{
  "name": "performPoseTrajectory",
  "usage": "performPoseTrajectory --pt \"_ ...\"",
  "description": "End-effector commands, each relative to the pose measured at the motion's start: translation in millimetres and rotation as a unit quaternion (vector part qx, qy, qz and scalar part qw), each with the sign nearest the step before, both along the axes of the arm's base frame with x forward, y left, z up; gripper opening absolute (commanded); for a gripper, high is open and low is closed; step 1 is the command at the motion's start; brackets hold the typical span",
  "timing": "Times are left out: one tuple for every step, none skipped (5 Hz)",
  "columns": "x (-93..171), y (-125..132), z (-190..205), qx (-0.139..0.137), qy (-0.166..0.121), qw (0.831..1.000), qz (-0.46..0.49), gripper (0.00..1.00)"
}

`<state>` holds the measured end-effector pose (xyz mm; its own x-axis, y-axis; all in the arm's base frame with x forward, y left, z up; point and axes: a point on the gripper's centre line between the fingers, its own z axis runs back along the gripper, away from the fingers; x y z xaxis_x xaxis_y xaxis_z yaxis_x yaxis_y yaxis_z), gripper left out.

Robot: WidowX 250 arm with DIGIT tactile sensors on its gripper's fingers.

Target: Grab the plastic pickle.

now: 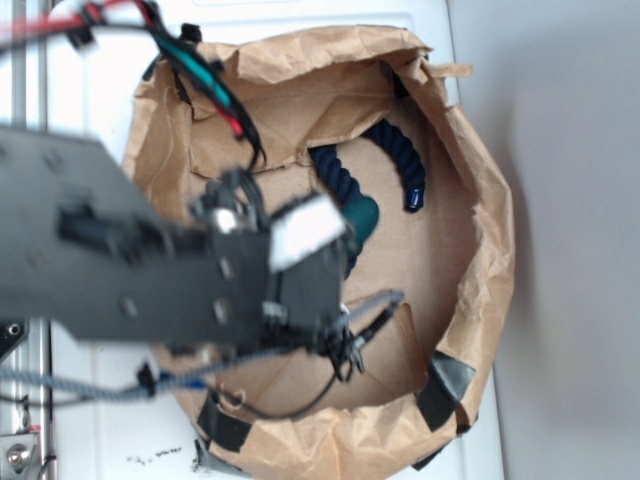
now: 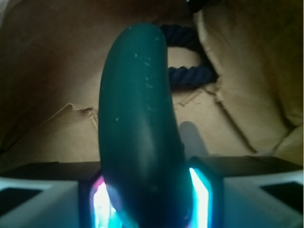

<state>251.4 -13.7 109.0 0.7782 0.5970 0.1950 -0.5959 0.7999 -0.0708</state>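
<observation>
The plastic pickle point(image 2: 137, 118) is a glossy dark green oblong that fills the middle of the wrist view, rising from between my two lit pads. My gripper point(image 2: 149, 199) is shut on its lower end. In the exterior view only the pickle's rounded tip point(image 1: 362, 214) shows past the arm, and the gripper point(image 1: 340, 235) itself is mostly hidden under the black arm and its white block. The pickle hangs above the cardboard floor, near the navy rope.
A curved navy twisted rope point(image 1: 400, 150) lies at the back of the brown paper-lined box point(image 1: 470, 200), also seen behind the pickle as the rope point(image 2: 187, 71). Crumpled paper walls ring the box. Cables trail from the arm point(image 1: 120, 260).
</observation>
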Motion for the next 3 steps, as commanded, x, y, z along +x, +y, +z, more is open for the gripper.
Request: performPoseTrajectory --pt "11 23 24 -0.007 -0.046 0.999 -0.011 0.0" --pt "15 22 17 0.026 -0.059 0.998 -0.015 0.0" --pt "8 9 12 0.067 -0.145 0.986 -0.042 0.98"
